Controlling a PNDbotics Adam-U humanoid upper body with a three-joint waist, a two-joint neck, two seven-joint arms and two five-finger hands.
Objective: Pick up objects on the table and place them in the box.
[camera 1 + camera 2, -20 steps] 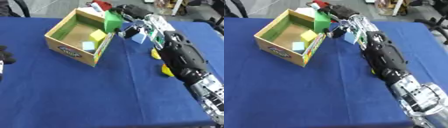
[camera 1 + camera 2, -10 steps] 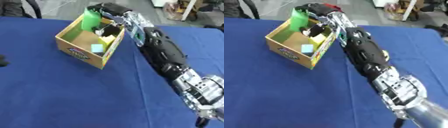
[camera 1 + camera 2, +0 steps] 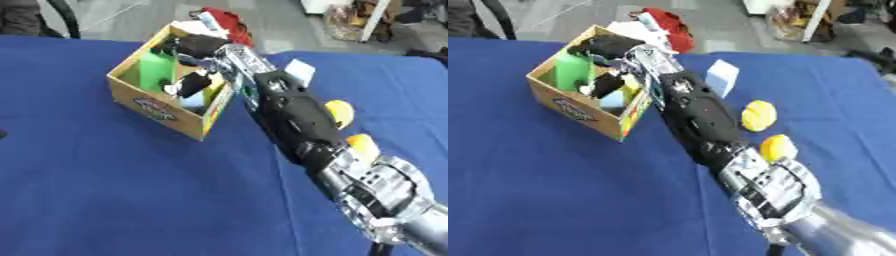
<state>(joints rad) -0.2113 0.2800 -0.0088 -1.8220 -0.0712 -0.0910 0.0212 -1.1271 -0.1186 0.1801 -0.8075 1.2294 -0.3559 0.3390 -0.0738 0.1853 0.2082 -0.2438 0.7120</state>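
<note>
A blue cloth (image 3: pixel 105 200) covers the table. Far behind it is a grey floor (image 3: pixel 131 12). A red thing (image 3: pixel 668 22) lies there, just past the table's far edge.

box (image 3: pixel 579 107) far left, two rounds (image 3: pixel 758 115) right

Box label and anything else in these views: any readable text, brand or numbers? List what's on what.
Oval label on the cardboard box front: dark oval with light marks, too blurred to read.
Nothing readable elsewhere: the pale blue block and the two yellow objects show no marks.
</note>
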